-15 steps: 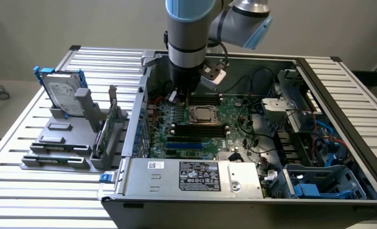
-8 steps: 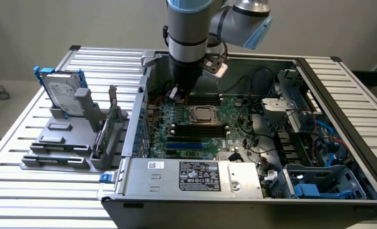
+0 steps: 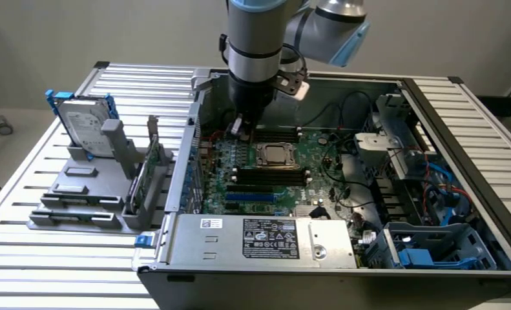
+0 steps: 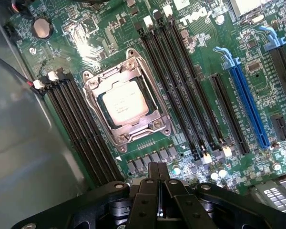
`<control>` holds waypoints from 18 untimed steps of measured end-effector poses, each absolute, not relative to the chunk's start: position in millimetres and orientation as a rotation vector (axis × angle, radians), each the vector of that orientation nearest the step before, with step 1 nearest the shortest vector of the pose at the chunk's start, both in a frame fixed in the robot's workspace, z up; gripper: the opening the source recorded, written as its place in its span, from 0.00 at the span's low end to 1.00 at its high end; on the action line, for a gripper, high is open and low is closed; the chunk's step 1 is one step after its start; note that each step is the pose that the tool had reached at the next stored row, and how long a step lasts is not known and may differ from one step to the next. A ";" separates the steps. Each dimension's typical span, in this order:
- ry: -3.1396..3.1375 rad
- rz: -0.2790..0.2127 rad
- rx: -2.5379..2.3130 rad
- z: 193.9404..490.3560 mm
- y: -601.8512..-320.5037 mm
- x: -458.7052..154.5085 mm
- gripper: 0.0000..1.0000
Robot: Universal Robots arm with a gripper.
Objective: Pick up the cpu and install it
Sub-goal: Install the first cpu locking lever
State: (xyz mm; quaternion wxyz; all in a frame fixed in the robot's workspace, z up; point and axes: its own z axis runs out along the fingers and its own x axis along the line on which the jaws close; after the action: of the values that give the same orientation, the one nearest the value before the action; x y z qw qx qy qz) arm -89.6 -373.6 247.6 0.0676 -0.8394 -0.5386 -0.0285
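Note:
The cpu (image 3: pixel 274 154) is a small silvery square lying flat inside its metal socket frame on the green motherboard (image 3: pixel 238 190), in the open computer case. The wrist view looks straight down on the cpu (image 4: pixel 125 103), its pale top framed by the socket's steel bracket. My gripper (image 3: pixel 240 132) hangs just above the board, a little toward the exterior view's left of the socket and apart from the chip. The black fingers (image 4: pixel 155 183) are pressed together with nothing between them, so the gripper (image 4: pixel 158 174) is shut and holds nothing.
Long black memory slots (image 4: pixel 178 90) flank the socket on both sides, beside a blue expansion slot (image 4: pixel 250 107). A hard drive (image 3: pixel 87 126) in a blue bracket stands on a grey fixture at the exterior view's left. The power supply (image 3: pixel 264 239), cables and drive cages crowd the case.

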 end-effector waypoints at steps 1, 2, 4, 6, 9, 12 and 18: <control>-1.644 -0.083 -2.517 247.6 -373.5 -89.7 0.11; -1.665 -0.080 -2.504 247.6 -373.4 -89.7 0.11; -1.710 -0.076 -2.473 247.4 -373.2 -89.7 0.11; -1.755 -0.072 -2.441 246.3 -373.2 -89.7 0.11; -1.821 -0.066 -2.393 243.2 -372.7 -89.7 0.11; -1.871 -0.060 -2.356 239.3 -371.3 -89.7 0.11; -1.931 -0.051 -2.311 234.3 -364.6 -89.7 0.11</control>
State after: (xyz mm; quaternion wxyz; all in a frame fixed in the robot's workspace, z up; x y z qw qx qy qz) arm -89.7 -364.6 234.3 0.0650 -0.7657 -0.6397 -0.0168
